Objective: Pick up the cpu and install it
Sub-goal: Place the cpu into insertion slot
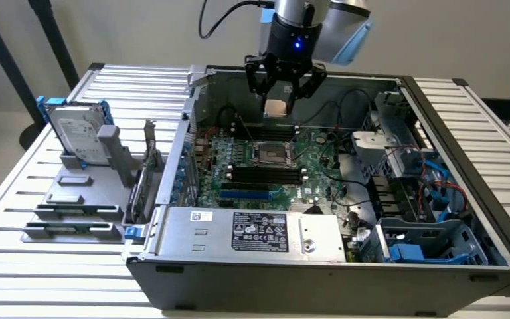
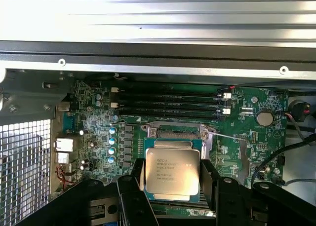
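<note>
- The cpu (image 2: pixel 172 171) is gripped by its edges between the two fingers of the claw (image 1: pixel 281 94) — it is held in the air right above the socket (image 1: pixel 271 154).
- The cpu could be set down crooked if its corners are not lined up with the socket; small parts inside the socket might then be bent.
- The cpu could be dropped onto the green board (image 1: pixel 319 181) beside the socket if it is let go too high.
- One cpu, one socket and one claw are counted.
- One hard drive (image 1: pixel 76 133) is seen well away from the socket — four long dark slots (image 2: pixel 168 100), as far as can be told, are counted just beside the socket.
</note>
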`<state>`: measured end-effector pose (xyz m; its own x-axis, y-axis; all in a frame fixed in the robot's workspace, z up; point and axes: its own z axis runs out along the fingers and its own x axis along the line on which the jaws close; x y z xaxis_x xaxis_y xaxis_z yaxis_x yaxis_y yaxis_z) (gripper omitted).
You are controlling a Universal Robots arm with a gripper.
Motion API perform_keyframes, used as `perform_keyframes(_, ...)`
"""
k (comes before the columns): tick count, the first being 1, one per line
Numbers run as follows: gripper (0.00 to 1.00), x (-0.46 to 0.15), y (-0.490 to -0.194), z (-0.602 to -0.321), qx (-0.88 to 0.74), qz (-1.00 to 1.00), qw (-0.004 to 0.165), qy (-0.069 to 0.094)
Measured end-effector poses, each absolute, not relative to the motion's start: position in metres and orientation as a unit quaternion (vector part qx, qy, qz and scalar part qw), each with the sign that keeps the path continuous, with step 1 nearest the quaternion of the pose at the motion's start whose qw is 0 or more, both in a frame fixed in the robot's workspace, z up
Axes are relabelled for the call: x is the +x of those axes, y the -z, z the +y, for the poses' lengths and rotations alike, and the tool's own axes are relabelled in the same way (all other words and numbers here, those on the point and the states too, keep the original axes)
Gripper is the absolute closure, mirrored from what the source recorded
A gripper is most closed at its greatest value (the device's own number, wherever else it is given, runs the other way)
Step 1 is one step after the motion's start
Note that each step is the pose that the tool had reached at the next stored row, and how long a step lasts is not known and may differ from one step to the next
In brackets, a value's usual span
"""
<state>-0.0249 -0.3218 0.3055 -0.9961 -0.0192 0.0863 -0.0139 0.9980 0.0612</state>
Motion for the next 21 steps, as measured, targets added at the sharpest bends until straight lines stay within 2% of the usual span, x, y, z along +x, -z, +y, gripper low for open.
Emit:
perform_keyframes(11,0.45,-0.0249,-0.3054,-0.3222,0.006,-0.999,0.043,0.031)
perform_keyframes(21,0.45,-0.0249,-0.3026,-0.3222,-0.083,-0.995,0.041,0.034)
